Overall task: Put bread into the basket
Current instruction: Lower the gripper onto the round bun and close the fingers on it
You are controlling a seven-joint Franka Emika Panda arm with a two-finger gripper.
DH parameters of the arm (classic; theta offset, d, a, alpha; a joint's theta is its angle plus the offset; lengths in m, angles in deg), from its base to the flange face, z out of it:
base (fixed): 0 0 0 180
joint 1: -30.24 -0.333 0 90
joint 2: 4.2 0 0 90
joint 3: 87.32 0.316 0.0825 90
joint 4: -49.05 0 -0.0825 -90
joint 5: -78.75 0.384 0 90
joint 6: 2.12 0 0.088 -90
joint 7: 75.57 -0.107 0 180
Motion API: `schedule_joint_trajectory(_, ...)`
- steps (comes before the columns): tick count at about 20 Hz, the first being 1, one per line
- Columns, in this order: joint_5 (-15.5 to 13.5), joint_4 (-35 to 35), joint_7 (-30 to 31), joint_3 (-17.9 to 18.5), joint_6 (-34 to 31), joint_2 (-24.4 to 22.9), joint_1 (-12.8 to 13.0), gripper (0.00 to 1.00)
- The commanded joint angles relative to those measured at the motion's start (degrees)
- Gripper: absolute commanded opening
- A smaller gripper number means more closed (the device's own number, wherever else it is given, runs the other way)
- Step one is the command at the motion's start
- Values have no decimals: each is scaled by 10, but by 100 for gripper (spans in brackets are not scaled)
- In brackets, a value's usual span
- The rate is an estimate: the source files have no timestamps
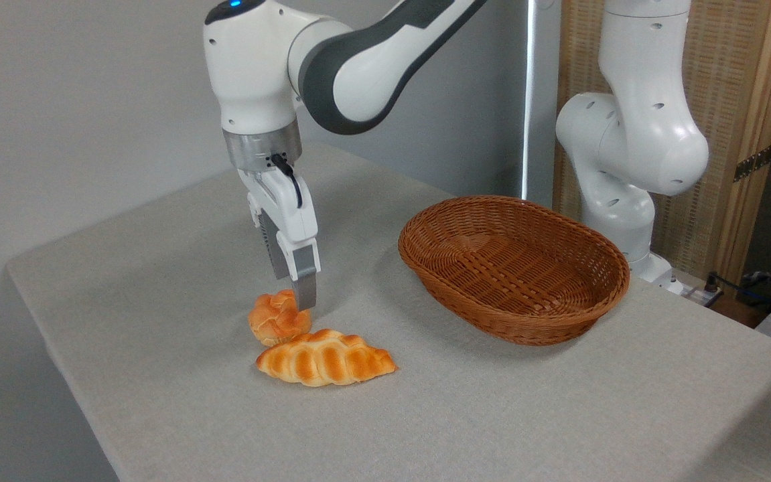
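Observation:
The bread, a small round golden bun with a knotted top, rests on the grey table just left of centre. My gripper points straight down onto the bun's upper right side. Its near finger overlaps the bun's edge, and the other finger stands slightly apart behind it with its tip hidden. The jaws look open, and I cannot tell whether they touch the bun. The oval brown wicker basket sits to the right with nothing in it, well apart from the bun.
A longer braided loaf with browned ridges lies right in front of the bun, touching it. The arm's white base rises behind the basket. The table's left edge and back edge are in view.

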Motion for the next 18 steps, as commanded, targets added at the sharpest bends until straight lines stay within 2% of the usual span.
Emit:
schedule_joint_trajectory(1, 1, -18, -5, 6, 20, -15, 10, 100)
schedule_joint_trajectory(6, 1, -19, -4, 6, 70, -7, 10, 100)
schedule_joint_trajectory(13, 3, -19, -8, 6, 72, 3, 10, 100)
schedule_joint_trajectory(16, 31, -20, -7, 4, 72, 18, 13, 100)
schedule_joint_trajectory(18, 34, -19, -6, 4, 89, 32, 19, 100)
